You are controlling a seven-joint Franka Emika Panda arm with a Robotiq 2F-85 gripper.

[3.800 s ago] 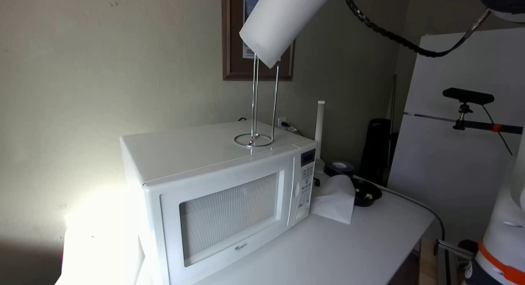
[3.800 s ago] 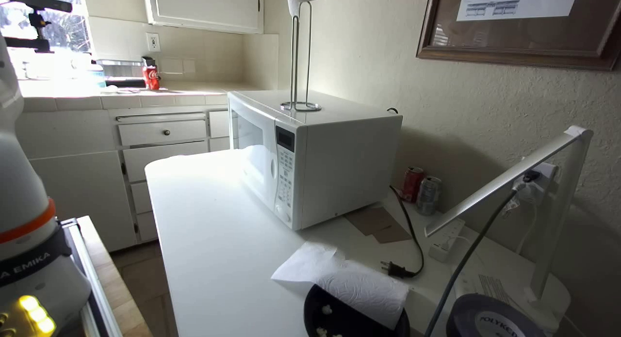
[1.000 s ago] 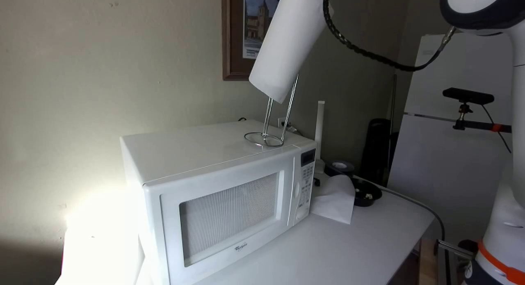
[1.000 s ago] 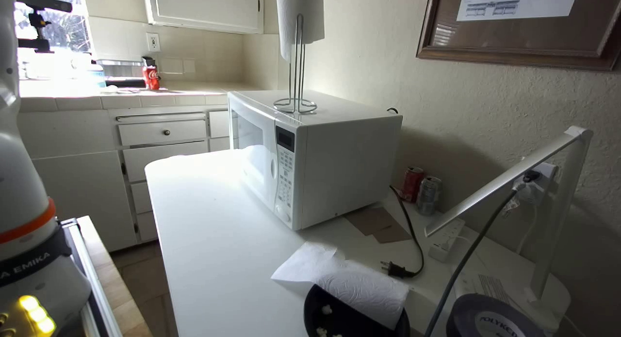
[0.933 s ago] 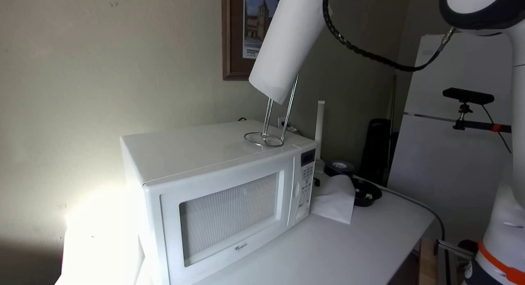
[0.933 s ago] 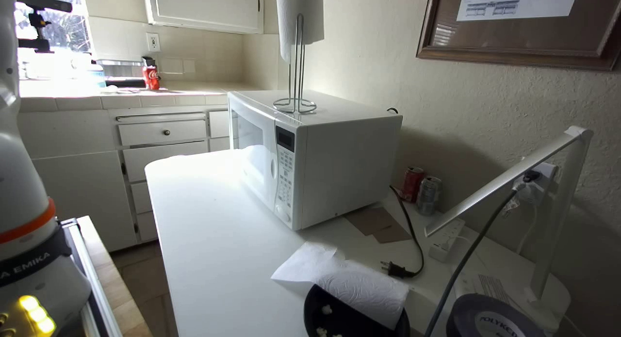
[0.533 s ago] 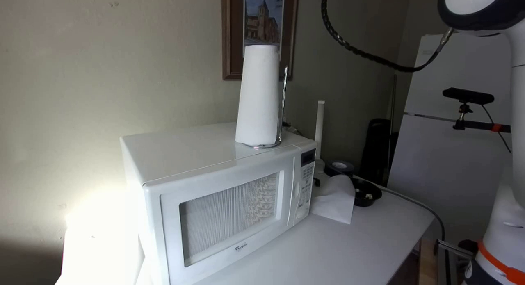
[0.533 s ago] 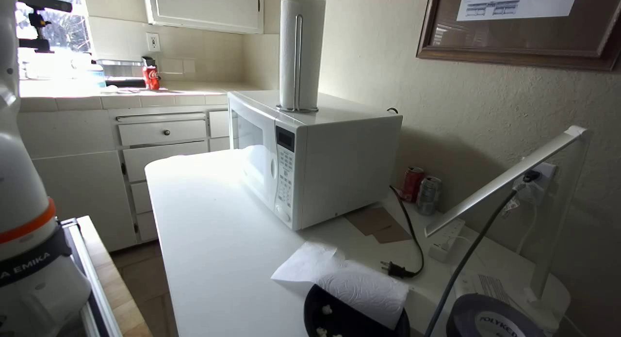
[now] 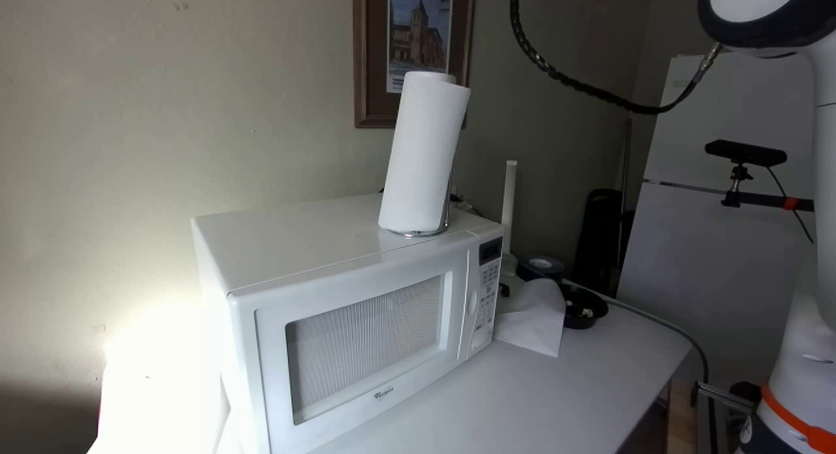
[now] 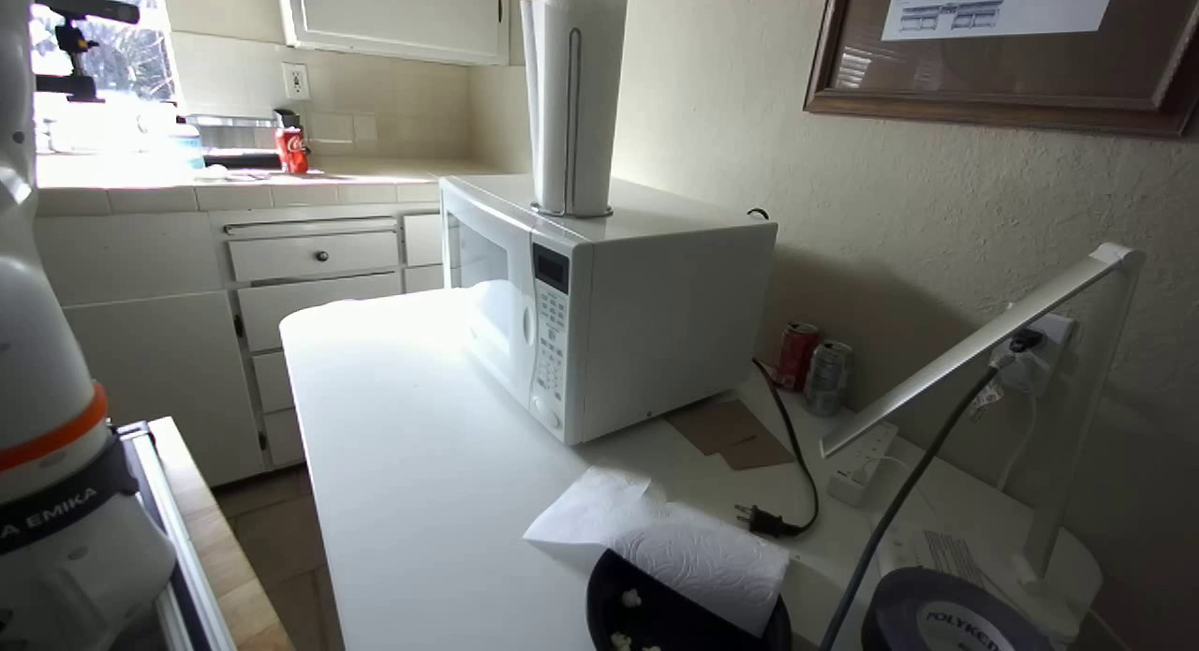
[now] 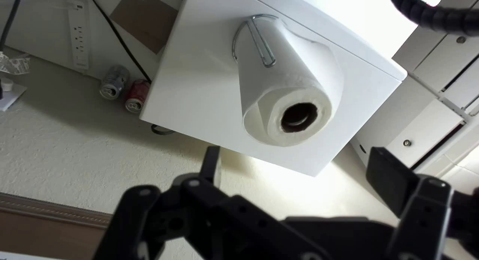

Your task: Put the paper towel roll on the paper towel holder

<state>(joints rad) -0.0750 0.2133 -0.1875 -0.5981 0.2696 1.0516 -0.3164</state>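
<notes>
The white paper towel roll (image 9: 421, 157) stands on the microwave, around the paper towel holder (image 10: 599, 214), its lower end down at the wire ring base. It leans slightly in an exterior view, with a loose outer sheet flaring out. In the wrist view, the holder's outer wire loop (image 11: 269, 64) runs along the outside of the roll (image 11: 258, 80), and a shiny curve shows inside the dark core. My gripper (image 11: 295, 161) hangs above and apart from the roll, jaws wide open with nothing between them. The gripper is out of frame in both exterior views.
Under the holder is the white microwave (image 9: 313, 238), the holder close to its control-panel end. A framed picture (image 9: 418, 42) hangs on the wall behind. Beside the microwave are a crumpled sheet (image 10: 656, 529), a black bowl (image 10: 614, 585), two cans (image 10: 826, 379) and a desk lamp (image 10: 974, 351).
The roll has dropped from a tilted position high on the rods to the holder's base. The holder now stands straighter, my gripper has let go, and the roll's outer sheet has loosened.
</notes>
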